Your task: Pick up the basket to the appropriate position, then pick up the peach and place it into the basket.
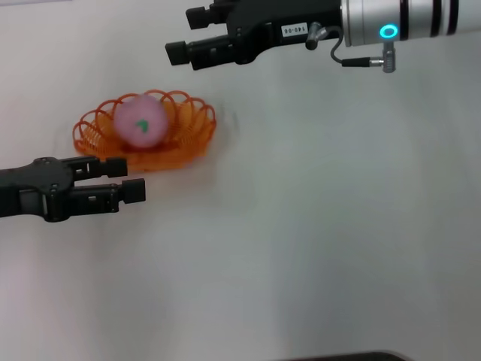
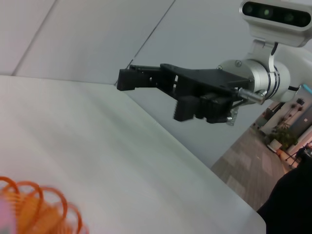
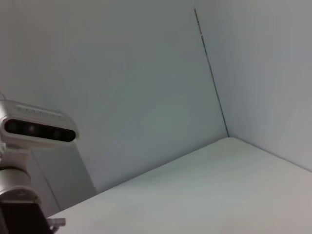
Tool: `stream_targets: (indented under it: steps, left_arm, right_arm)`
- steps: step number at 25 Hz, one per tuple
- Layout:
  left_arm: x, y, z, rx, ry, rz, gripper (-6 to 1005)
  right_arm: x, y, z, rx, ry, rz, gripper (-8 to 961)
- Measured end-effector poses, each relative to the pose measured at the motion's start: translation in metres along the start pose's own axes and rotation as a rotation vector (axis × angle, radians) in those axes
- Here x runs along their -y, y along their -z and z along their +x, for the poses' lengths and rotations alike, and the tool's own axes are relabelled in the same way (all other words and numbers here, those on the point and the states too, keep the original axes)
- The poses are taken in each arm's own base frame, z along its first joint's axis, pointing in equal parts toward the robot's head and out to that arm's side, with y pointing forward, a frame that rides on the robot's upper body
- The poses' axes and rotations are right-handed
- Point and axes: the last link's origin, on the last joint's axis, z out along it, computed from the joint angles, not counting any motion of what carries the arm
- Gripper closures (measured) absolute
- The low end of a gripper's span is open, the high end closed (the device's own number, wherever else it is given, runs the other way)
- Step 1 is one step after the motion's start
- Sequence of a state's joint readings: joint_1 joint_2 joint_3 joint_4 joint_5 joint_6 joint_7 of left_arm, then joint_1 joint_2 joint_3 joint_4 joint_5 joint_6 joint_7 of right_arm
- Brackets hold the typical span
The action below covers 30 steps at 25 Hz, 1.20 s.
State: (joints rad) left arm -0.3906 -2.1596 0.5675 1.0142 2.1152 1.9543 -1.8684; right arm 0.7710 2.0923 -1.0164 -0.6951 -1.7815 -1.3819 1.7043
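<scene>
The peach (image 1: 140, 122) is sitting inside the basket (image 1: 194, 129) on the white table (image 1: 316, 248), pink with its green leaf mark facing up, and the basket is holding nothing else. So the placing looks done, and the step in hand is, by my judgement, clearing the arms away. To do that well, each arm should be drawing back level or upward, without dipping toward the scalloped rim, since a nudge could slide the light basket or roll the peach out. The left gripper (image 1: 129, 179) is hovering just beside the basket's near edge, fingers apart and holding nothing. The right gripper (image 1: 180, 36) is hanging beyond the basket, well above it, also open and empty.
</scene>
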Motion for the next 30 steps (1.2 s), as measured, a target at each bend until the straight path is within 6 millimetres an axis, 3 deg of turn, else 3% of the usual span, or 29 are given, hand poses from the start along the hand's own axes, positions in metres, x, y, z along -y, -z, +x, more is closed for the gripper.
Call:
stream_targets:
  steps: [6,16,21,26,30]
  left_arm:
    - [0.000,0.001,0.000,-0.005,0.003,0.002,169]
    - [0.007,0.012,0.001,-0.023,0.000,0.058,170]
    - [0.010,0.018,0.002,-0.046,-0.008,0.092,171]
    - [0.015,0.020,-0.001,-0.039,-0.018,0.128,172]
    - [0.019,0.021,-0.005,-0.008,-0.006,0.159,173]
  right_arm:
    - [-0.005,0.021,0.010,-0.001,0.003,-0.014,6]
    - [-0.027,0.102,0.053,-0.058,0.012,-0.008,17]
    - [-0.028,0.138,0.075,-0.122,-0.044,0.045,18]
    - [-0.023,0.155,0.088,-0.164,-0.087,0.107,18]
    - [-0.024,0.156,0.090,-0.166,-0.093,0.111,23]
